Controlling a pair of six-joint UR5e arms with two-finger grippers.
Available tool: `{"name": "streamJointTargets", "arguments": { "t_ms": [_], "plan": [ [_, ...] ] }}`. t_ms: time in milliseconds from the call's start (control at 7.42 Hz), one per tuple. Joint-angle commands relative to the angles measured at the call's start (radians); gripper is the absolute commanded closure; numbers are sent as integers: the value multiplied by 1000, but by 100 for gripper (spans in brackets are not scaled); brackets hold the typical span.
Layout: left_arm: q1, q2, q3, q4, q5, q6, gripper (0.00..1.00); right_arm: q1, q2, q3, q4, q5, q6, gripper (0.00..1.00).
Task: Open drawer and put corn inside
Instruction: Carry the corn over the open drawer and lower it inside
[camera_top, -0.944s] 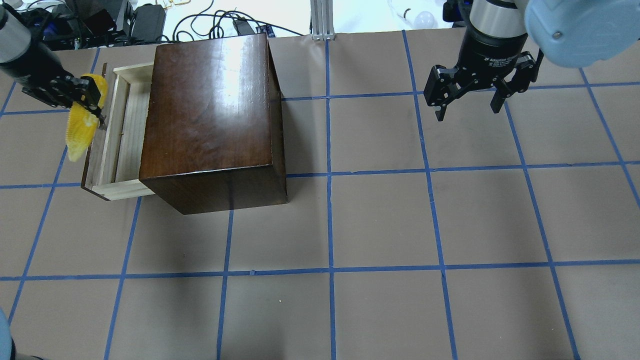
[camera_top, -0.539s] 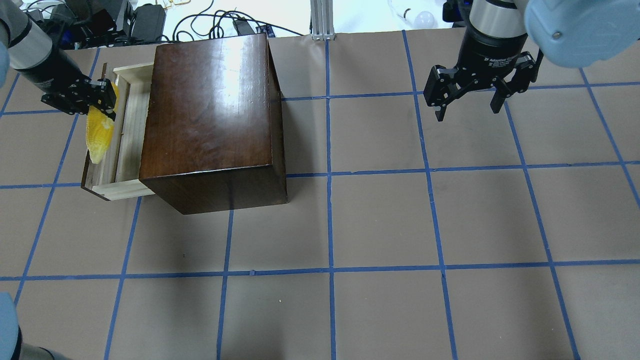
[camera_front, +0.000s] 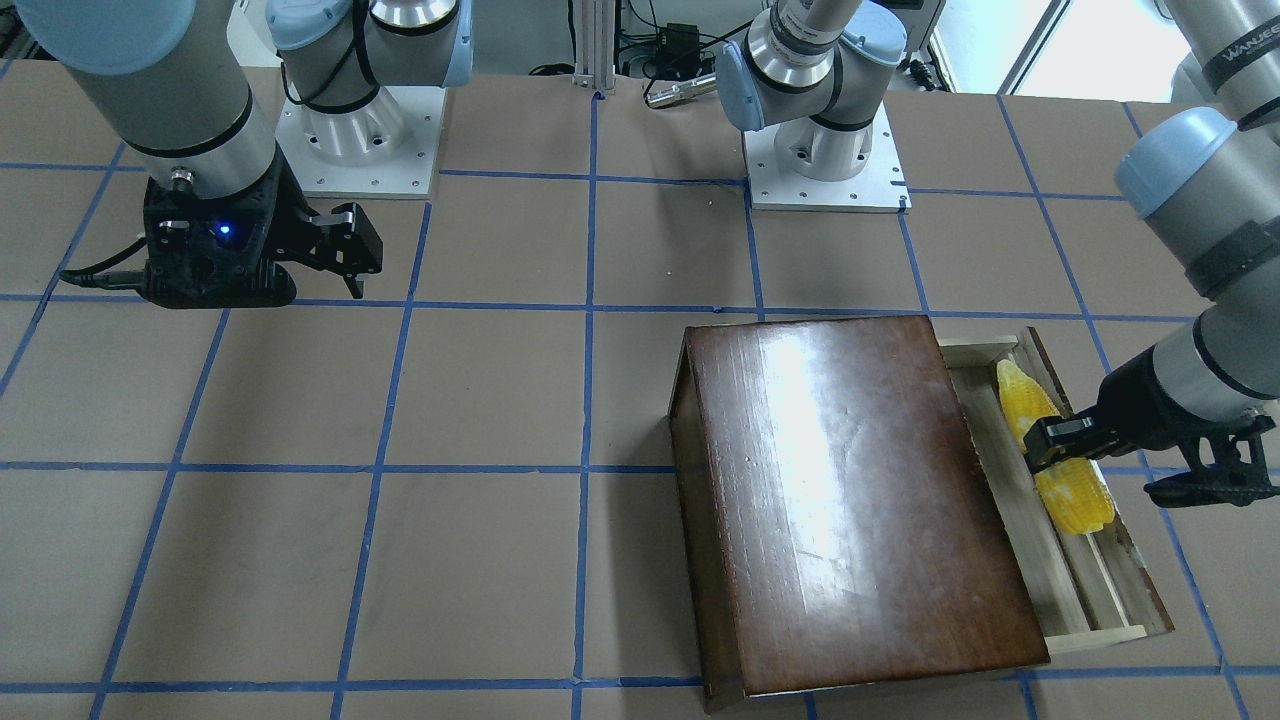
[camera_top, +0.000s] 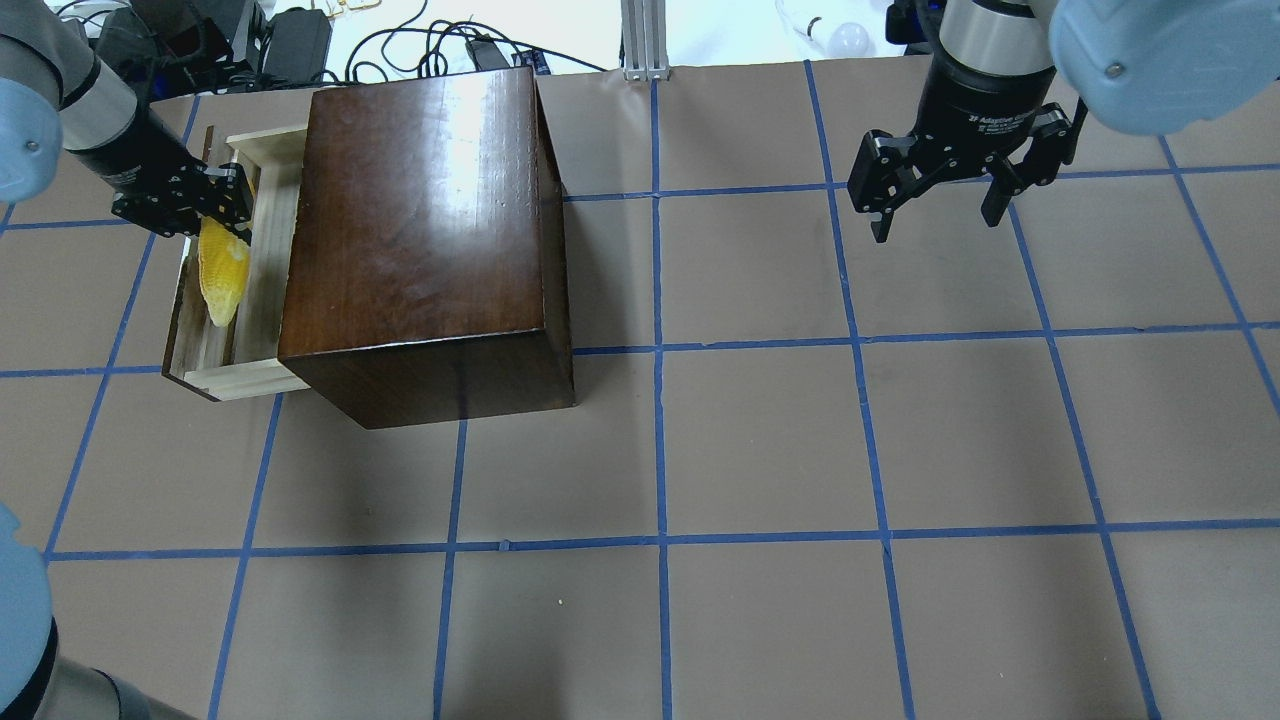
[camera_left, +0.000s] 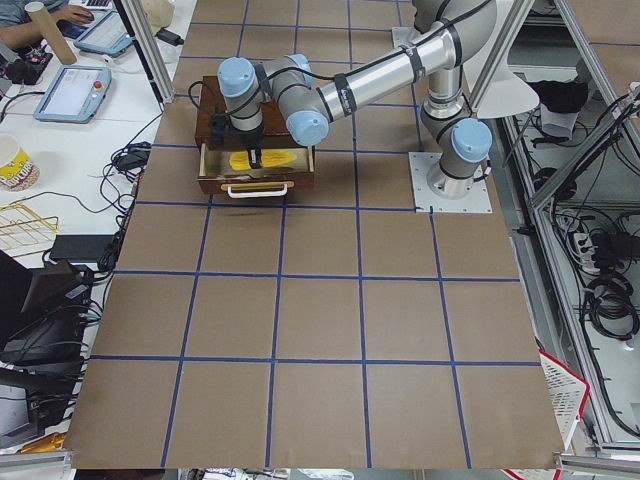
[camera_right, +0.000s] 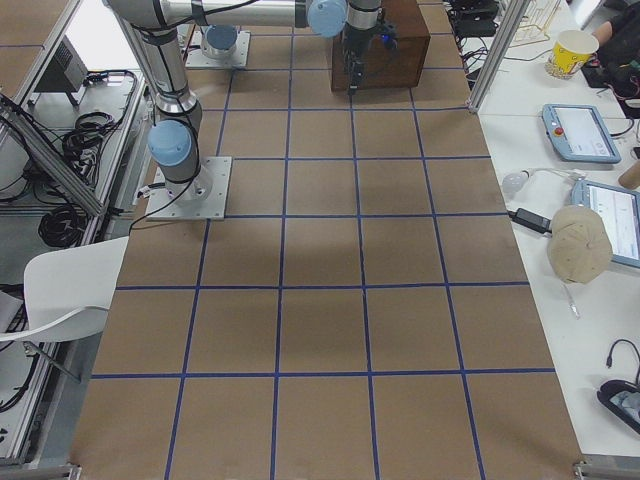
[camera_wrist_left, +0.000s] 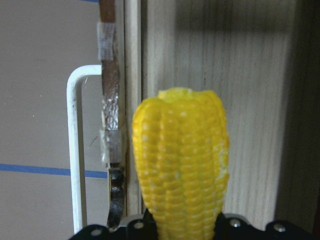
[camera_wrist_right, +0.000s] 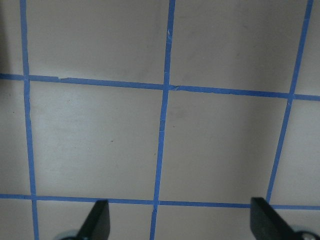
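Watching the left gripper (camera_top: 218, 205), I see it clamped across the bright yellow, bumpy-kernelled corn cob (camera_top: 222, 278), which lies lengthwise over the pulled-out shallow drawer of pale unfinished wood (camera_top: 243, 378), nearer the dark front panel than the glossy dark-brown wooden cabinet (camera_top: 420, 230); whether it touches the drawer floor I cannot tell. The right gripper (camera_top: 935, 215) hangs spread wide and empty, well apart over bare table. My worry is a release from height: the rounded cob could bounce or roll onto the low front rim and out, or the opening fingers could catch that panel
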Motion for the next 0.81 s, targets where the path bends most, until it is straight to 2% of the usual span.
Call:
{"name": "streamJointTargets", "arguments": {
  "t_ms": [0, 404, 539, 674],
  "plan": [
    [-36, -2, -1, -5, 10, 20, 100, 0, 0, 0, 0, 0, 0, 0],
    [-33, -17, -6, -5, 13, 77, 100, 0, 1, 0, 0, 0, 0, 0],
    [-33, -18, -6, -2, 13, 77, 94, 0, 0, 0, -1, 0, 0, 0],
    [-33, -20, -6, -1, 13, 77, 68, 0, 0, 0, 0, 0, 0, 0]
  ]
}}
